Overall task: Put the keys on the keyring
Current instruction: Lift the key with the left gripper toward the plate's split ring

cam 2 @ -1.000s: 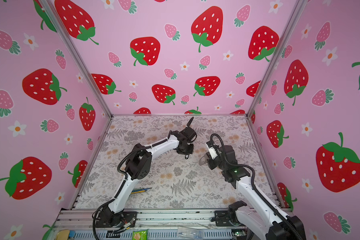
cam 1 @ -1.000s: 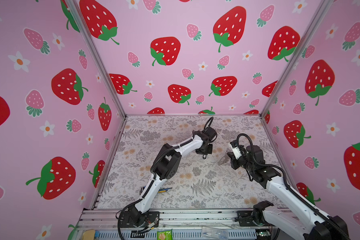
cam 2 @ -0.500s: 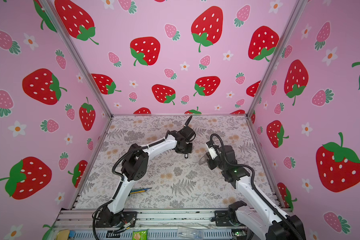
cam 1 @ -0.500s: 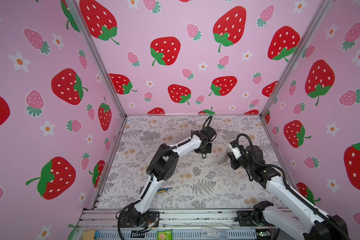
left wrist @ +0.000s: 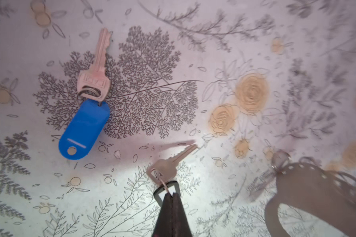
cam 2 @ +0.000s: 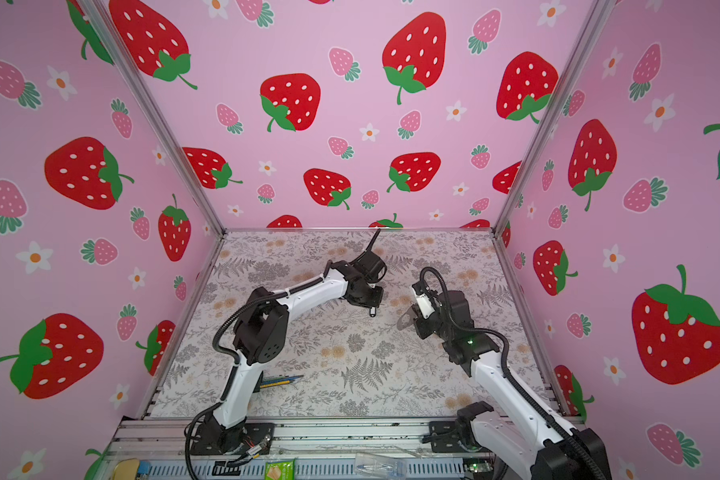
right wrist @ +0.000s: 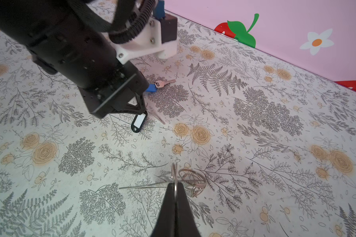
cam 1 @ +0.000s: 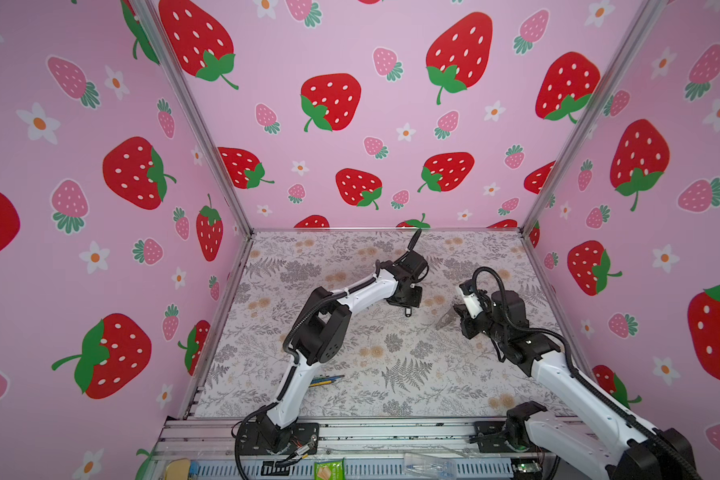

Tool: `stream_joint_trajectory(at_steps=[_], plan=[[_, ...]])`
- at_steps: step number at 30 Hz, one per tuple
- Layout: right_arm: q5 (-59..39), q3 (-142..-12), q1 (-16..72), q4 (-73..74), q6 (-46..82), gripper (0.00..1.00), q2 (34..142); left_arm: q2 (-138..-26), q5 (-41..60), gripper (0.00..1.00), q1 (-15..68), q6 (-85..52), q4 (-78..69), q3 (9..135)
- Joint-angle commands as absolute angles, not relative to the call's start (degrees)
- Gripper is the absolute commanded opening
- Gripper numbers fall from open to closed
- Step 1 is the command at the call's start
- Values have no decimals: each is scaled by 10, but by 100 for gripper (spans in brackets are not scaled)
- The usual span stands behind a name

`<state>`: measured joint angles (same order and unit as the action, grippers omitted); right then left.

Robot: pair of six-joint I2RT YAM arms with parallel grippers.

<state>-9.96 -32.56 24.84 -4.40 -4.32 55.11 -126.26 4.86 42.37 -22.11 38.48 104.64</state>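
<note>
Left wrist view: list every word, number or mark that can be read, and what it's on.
None readable.
blue-tagged key: stamped letters across its head, too blurred to read.
blue tag: blank but for a pale stripe.
other key: no marking visible.
keyring: no text.

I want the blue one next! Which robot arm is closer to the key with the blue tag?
Left. The left tool hovers just beside the blue-tag key; the right tool is clearly farther away from it.

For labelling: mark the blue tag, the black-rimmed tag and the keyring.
blue tag [left wrist: 84,127], left wrist view, plastic middle.
black-rimmed tag [right wrist: 139,120], right wrist view, white centre.
keyring [left wrist: 308,188], left wrist view, flat face.
</note>
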Motion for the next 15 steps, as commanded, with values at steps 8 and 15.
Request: stream_joint_trajectory(at_steps=[8, 15], plan=[[-112, -339, 245, -44, -47, 1, 558, -1101, 204, 0, 393, 25, 273, 914], [-149, -356, 245, -51, -66, 1, 576, -1027, 292, 0, 387, 165, 245, 821]])
